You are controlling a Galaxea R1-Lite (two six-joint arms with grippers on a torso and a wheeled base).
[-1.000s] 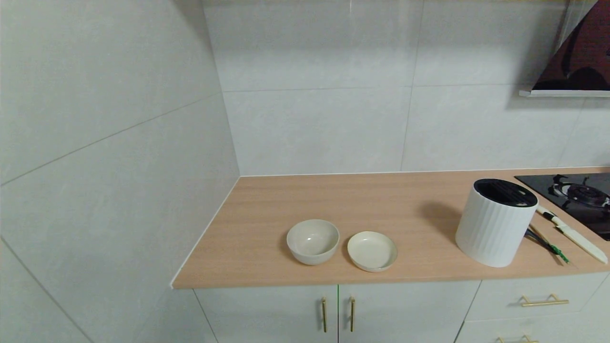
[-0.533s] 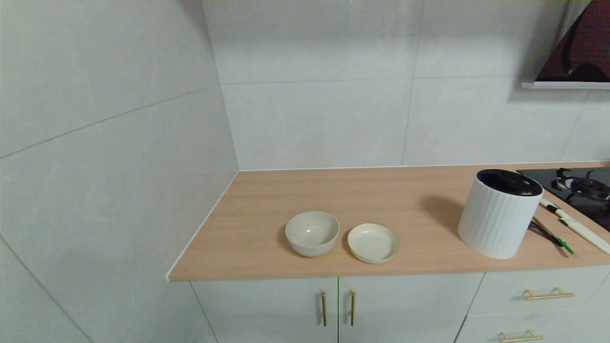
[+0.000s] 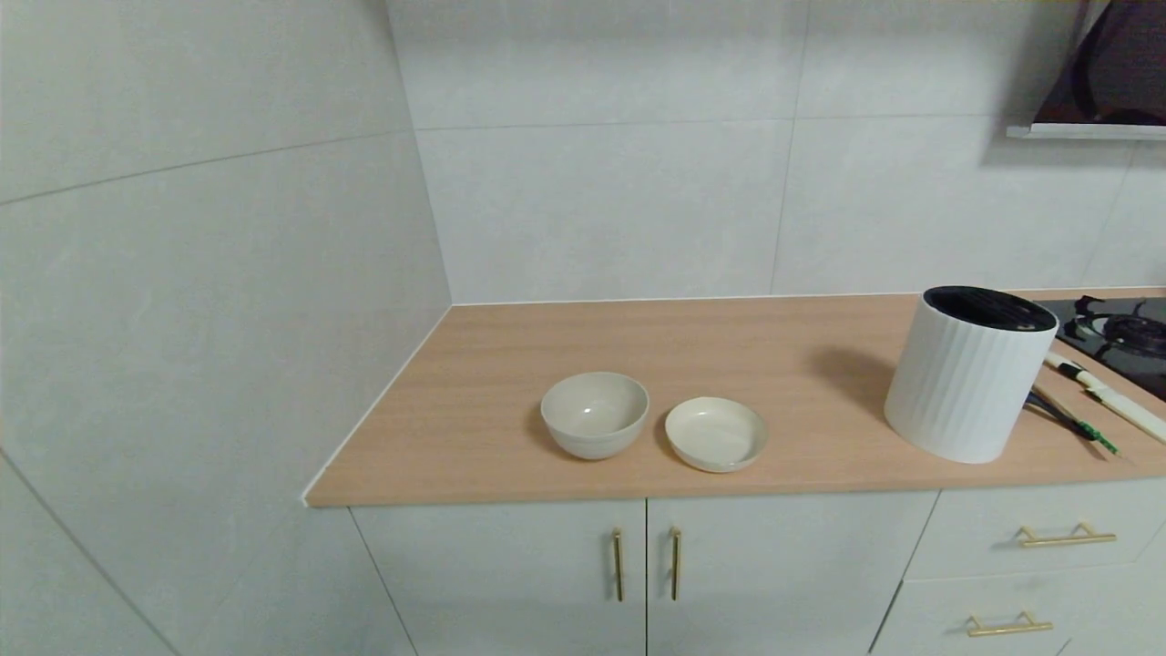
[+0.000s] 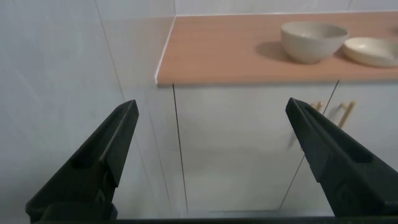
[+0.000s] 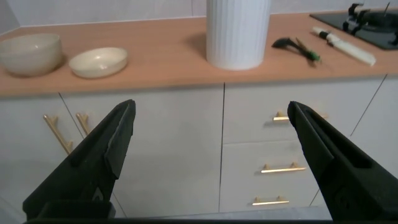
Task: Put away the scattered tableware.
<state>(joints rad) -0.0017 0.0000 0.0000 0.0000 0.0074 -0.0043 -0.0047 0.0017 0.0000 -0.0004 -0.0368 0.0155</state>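
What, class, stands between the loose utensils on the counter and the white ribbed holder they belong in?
Nothing visible does. The knife and the green-tipped utensil lie on the bare counter right beside the holder, with no object between them and it.

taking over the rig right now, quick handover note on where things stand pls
Left gripper: open, empty, low in front of the cabinet doors.
Right gripper: open, empty, also in front of the cabinets, below the counter edge.
Things: bowl and shallow dish sit side by side near the front of the countertop. Knife and green-tipped utensil lie between the white ribbed holder and the gas hob.
Done: nothing is put away yet.
Left: pick up and stow every piece.
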